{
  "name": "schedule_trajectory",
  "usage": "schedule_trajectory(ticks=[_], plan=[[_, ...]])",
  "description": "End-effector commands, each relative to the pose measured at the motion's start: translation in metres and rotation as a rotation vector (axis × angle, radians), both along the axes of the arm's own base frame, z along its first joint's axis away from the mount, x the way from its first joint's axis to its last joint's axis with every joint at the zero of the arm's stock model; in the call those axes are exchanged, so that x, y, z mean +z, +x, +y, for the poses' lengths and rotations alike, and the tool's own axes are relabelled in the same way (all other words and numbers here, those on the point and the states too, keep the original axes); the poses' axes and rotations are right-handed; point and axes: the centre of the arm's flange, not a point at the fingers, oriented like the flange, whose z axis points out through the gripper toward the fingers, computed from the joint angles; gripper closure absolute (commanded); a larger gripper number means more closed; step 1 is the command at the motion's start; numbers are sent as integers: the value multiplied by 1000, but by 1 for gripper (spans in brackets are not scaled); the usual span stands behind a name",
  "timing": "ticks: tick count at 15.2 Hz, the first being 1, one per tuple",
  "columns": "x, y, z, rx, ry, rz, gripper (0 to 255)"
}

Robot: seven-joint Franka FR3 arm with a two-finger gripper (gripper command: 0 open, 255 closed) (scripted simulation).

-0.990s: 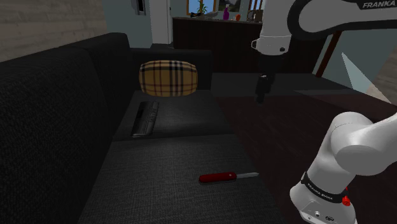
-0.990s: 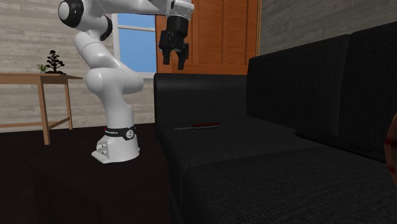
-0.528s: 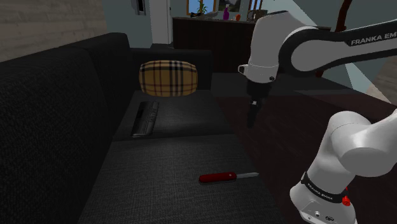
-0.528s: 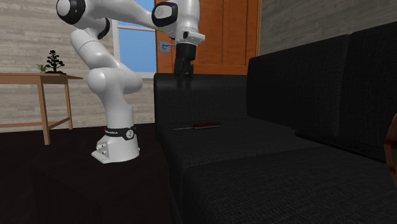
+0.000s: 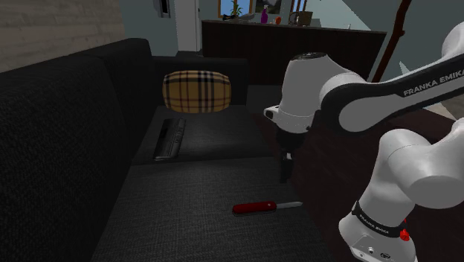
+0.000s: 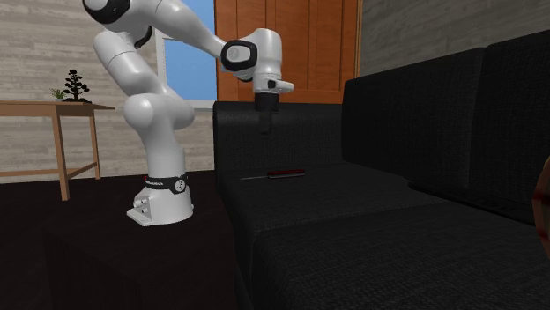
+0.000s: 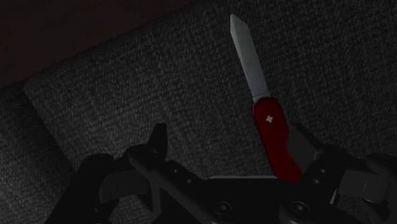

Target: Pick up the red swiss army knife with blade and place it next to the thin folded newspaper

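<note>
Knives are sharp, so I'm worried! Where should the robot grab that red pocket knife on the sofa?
By the red handle, not the bare blade. The knife lies flat on the sofa seat, so probably come straight down, pinching across the handle's narrow sides.

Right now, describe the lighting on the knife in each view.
Shoulder view: dim, but the red knife stands out against the black sofa, blade catching light. Second exterior view: bright window behind, knife a thin red streak. Wrist view: darkest, though red handle and pale blade read plainly.
</note>
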Motion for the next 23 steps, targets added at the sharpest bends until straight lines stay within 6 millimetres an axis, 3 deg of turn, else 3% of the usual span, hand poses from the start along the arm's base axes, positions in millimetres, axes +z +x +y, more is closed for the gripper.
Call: schedule_trajectory(ticks=[1,6,13,21,22,23], plan=[[-21,-3,16,54,12,-5,0],[-64,-17,51,172,37,-13,0],[-101,-17,52,172,37,-13,0],[-104,-17,52,172,37,-13,0],[-104,-17,52,172,37,-13,255],[-104,-17,52,172,37,-13,255]])
